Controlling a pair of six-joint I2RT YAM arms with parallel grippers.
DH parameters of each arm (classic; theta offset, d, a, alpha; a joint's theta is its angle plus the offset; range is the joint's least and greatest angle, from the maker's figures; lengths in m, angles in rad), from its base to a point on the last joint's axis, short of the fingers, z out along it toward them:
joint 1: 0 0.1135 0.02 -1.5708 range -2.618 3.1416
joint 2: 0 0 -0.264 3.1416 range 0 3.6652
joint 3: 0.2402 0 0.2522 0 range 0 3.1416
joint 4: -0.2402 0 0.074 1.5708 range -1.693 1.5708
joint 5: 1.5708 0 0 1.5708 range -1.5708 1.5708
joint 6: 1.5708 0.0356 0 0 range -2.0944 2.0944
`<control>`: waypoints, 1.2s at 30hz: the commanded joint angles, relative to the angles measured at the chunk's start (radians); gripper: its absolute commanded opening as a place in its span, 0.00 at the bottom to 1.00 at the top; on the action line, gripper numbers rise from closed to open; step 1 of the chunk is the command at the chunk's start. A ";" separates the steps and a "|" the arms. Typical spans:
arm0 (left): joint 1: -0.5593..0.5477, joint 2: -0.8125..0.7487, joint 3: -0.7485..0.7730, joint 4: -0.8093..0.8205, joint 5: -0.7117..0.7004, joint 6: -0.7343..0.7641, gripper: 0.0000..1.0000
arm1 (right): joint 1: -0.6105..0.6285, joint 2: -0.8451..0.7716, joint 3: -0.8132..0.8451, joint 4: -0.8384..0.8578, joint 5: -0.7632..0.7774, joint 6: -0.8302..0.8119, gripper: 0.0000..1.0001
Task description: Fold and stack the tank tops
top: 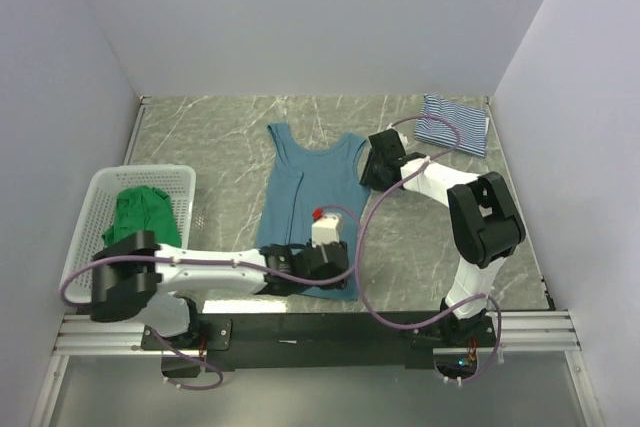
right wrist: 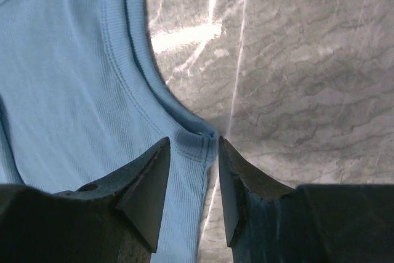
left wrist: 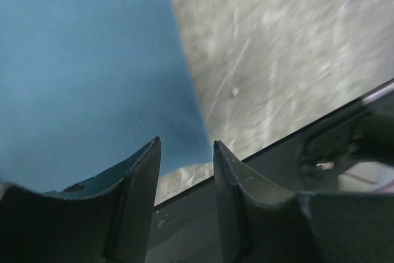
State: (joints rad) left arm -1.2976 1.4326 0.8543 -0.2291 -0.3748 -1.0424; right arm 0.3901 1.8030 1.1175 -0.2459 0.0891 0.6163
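Grey marble-patterned tabletop (top: 200, 137) fills the floor of a white-walled enclosure (top: 300, 17), with a black frame rail (top: 330, 325) along its near edge.

A plain teal-blue sleeveless fabric tank top (top: 305, 192) lies spread flat in the middle of the table, straps toward the far wall and hem toward the near edge. A navy-and-white striped tank top (top: 452, 125) sits folded into a small bundle in the far right corner, well apart from the teal one. A bright green tank top (top: 140, 215) lies crumpled inside a white plastic mesh basket (top: 88, 227) at the left side.

The left gripper (top: 335, 265) reaches across from the left, low over the near right corner of the teal top's hem. In the left wrist view its two dark fingers (left wrist: 138, 183) stand apart with a narrow gap, and the hem corner of the teal fabric (left wrist: 86, 72) ends just ahead of that gap, with bare marble and the black rail to the right.

The right gripper (top: 375, 169) hangs at the far right side of the teal top, beside the armhole. In the right wrist view its fingers (right wrist: 148, 183) are likewise parted, and the bottom of the ribbed armhole edge of the teal fabric (right wrist: 68, 90) lies right at the opening between the tips; nothing is pinched.
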 commanded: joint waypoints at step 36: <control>-0.246 0.329 0.232 -0.124 -0.213 -0.105 0.01 | -0.033 -0.138 -0.202 0.088 0.044 0.007 0.00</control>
State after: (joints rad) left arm -1.5185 1.8015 1.0737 -0.3645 -0.5503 -1.1244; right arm 0.3687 1.7405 0.9470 -0.1249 0.0879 0.6342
